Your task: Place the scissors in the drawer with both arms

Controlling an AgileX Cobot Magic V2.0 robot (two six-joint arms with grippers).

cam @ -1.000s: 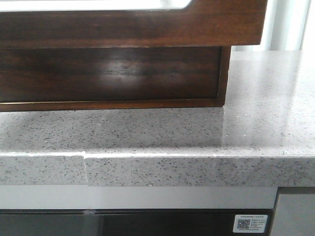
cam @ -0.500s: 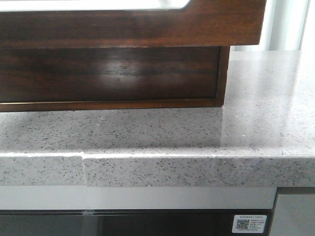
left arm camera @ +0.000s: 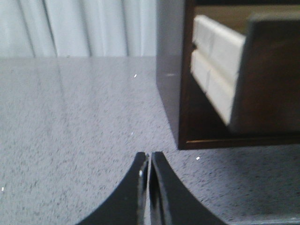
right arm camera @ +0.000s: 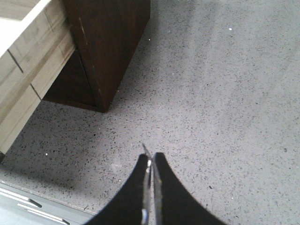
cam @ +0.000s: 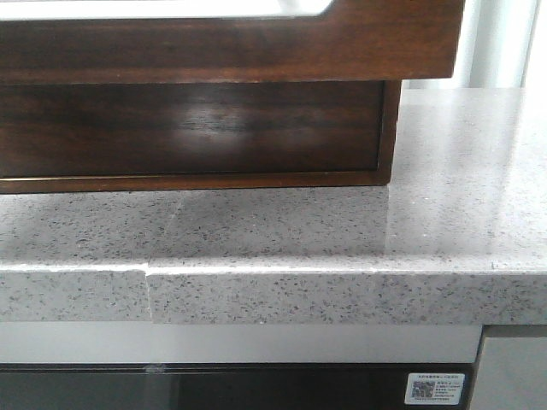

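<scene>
- Left gripper [left arm camera: 149, 161]: fingers pressed together, holding nothing, low over the grey counter [left arm camera: 70, 122].
- Right gripper [right arm camera: 151, 161]: clenched, a thin silvery metal piece visible between the fingers.
- Drawer [cam: 231, 43]: pulled out of the cabinet [right arm camera: 110, 42], ahead of both grippers, between them.

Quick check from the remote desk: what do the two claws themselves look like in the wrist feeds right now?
In both wrist views only the finger ends show. The left claw has two black, smooth, matte fingers that flare outward in a curve toward the wrist and taper to narrow tips. The right claw looks the same, with a thin pale metallic piece held between its fingers. No cables, markings or labels are visible.
</scene>
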